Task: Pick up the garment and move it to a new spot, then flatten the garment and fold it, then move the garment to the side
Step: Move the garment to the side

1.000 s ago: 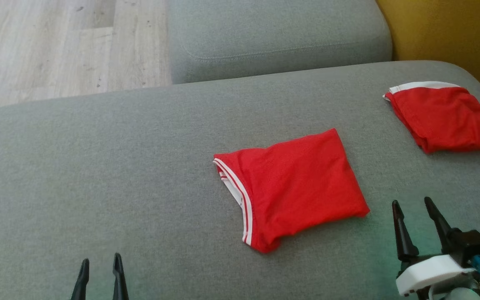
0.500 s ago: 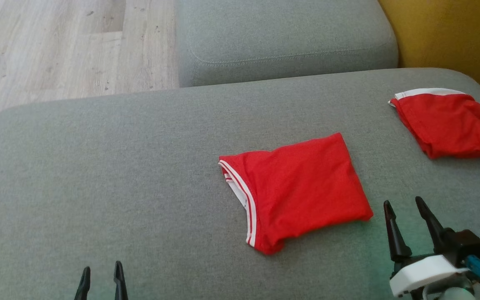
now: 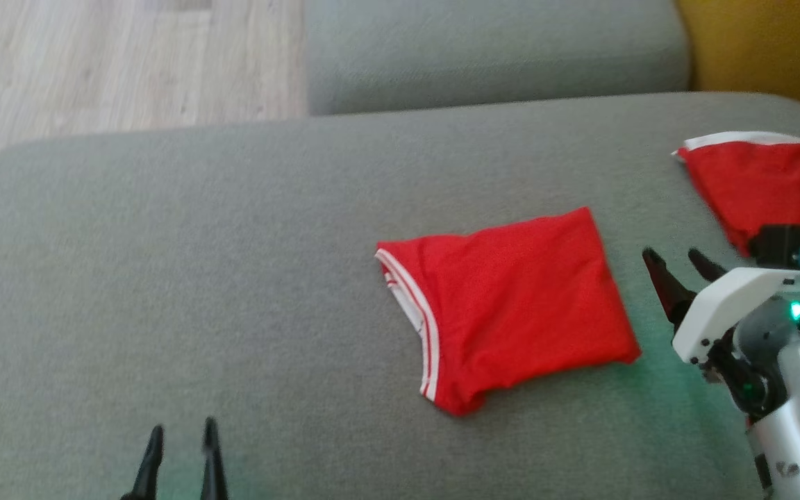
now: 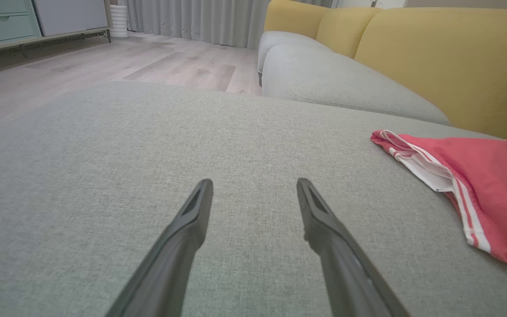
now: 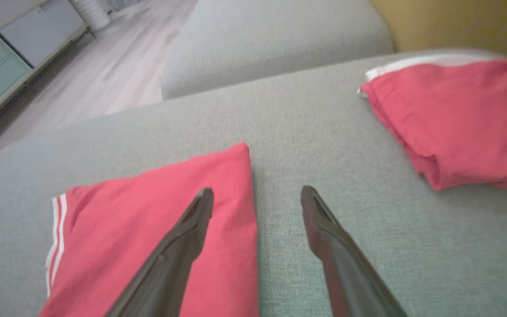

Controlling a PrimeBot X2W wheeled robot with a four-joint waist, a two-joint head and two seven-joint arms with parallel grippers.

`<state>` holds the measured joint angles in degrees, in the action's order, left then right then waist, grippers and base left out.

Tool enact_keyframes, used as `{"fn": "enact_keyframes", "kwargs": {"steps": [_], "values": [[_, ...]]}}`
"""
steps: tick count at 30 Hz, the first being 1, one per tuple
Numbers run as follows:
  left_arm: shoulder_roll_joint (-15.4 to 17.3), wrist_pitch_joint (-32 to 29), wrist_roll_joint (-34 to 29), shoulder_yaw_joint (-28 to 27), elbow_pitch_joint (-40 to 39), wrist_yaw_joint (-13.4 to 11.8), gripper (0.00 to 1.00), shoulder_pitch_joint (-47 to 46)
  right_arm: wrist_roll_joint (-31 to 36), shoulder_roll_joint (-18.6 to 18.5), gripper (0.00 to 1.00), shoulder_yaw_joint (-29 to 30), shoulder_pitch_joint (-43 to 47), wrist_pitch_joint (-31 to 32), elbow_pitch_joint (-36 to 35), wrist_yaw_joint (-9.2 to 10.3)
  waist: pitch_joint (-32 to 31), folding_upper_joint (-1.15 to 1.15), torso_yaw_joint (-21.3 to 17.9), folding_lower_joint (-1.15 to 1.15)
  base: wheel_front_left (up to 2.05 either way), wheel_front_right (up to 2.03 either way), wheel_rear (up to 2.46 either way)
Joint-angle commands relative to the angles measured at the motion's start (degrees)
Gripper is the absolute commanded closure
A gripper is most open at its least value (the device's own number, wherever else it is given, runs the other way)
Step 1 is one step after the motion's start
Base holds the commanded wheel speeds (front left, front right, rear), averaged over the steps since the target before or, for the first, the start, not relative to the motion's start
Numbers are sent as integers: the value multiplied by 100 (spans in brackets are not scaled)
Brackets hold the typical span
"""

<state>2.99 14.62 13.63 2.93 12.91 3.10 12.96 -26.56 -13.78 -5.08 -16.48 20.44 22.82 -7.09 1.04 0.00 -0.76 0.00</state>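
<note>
A folded red garment (image 3: 511, 305) with white-striped trim lies flat on the grey cushion (image 3: 198, 278); it also lies at the right of the left wrist view (image 4: 478, 176) and at the lower left of the right wrist view (image 5: 148, 229). My right gripper (image 3: 674, 260) hovers open just right of its right edge, and in its own view (image 5: 257, 196) the left finger is over the cloth's edge. Open and empty, my left gripper (image 3: 183, 434) stays near the cushion's front, well left of the garment, its fingers spread over bare fabric (image 4: 254, 185).
A second folded red garment (image 3: 761, 180) lies at the cushion's far right (image 5: 456, 119). A further grey cushion (image 3: 497, 52) sits behind, a yellow backrest (image 3: 768, 48) at the right, wooden floor (image 3: 115, 62) at the left.
My right arm has moved forward along the garment's right edge, still open. The head camera has shifted a little. The left gripper and both garments are unmoved.
</note>
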Motion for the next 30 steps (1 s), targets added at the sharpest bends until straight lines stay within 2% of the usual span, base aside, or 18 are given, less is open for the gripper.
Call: {"fn": "enact_keyframes", "kwargs": {"steps": [1,4,9,16,17,18,22,25,30], "values": [[-12,38,-18,-96,-130,16,0,-350,-26,-74,0,-11,-301,206,114,-40,163,0,163,0,0,0,0],[-12,38,-18,-27,-127,-15,0,-468,-69,52,0,115,-563,404,688,-40,297,0,334,0,0,0,0],[-12,38,-34,67,-88,-33,0,-565,-293,213,0,180,-827,319,1435,-40,441,0,588,0,0,0,0],[-12,38,-20,50,-72,-62,0,-584,-642,333,0,167,-1042,426,2196,-40,469,0,711,0,0,0,0],[-12,38,-16,51,-77,-70,0,-579,-777,376,34,142,-1066,483,2222,-40,476,0,703,0,0,0,0],[-12,38,-8,60,-83,-77,0,-580,-881,388,100,112,-1095,515,2235,-40,492,0,681,0,0,0,0],[-12,38,20,91,-106,-84,0,-627,-959,320,100,6,-1248,346,2236,-40,570,0,547,0,0,0,0],[-12,38,14,119,-169,-105,0,-726,-780,138,100,-47,-1769,-118,2256,-40,788,0,175,0,0,0,0],[-12,38,-113,181,-197,-70,0,-967,-567,-283,100,16,-2656,-427,2305,-40,1171,0,-315,0,0,0,0]]}}
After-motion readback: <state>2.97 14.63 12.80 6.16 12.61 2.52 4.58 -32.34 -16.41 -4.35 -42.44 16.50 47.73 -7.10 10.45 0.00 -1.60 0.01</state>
